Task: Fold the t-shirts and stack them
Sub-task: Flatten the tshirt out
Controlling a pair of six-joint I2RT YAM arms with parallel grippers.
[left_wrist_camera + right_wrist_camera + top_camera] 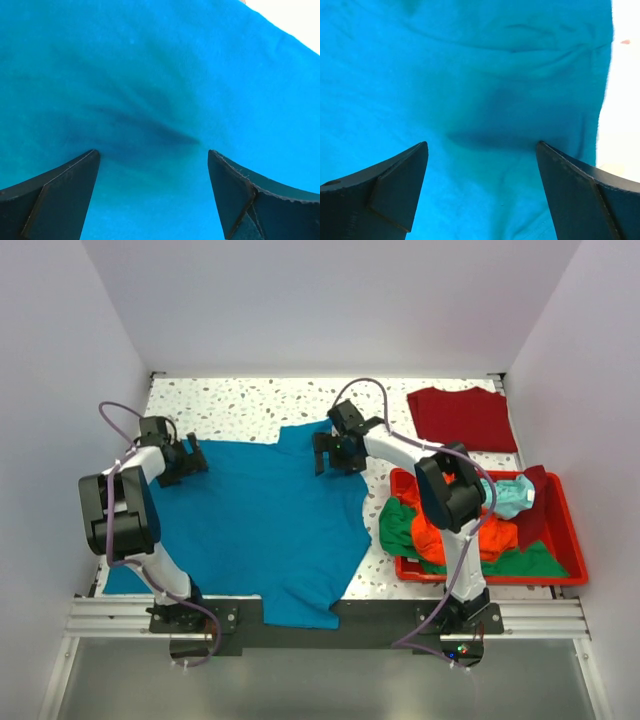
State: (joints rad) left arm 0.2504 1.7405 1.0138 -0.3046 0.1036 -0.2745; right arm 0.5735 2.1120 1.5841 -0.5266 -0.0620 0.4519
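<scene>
A teal-blue t-shirt (pixel 265 525) lies spread flat over the middle and left of the table. My left gripper (pixel 192 462) hovers open at its far left edge, and its wrist view is filled with teal cloth (pixel 150 100) between wide-apart fingers (pixel 60 192). My right gripper (pixel 335 454) is open over the far right part of the same shirt, with wrinkled teal cloth (pixel 485 100) under its spread fingers (pixel 580 195). A dark red t-shirt (pixel 462 417) lies folded at the far right. Orange (pixel 440 530), green (pixel 398 525) and pale aqua (pixel 512 495) t-shirts lie heaped in the bin.
A red plastic bin (pixel 570 560) stands at the right side, next to the right arm. White walls close in the speckled table (pixel 240 405) on three sides. The metal rail (pixel 320 618) with both arm bases runs along the near edge.
</scene>
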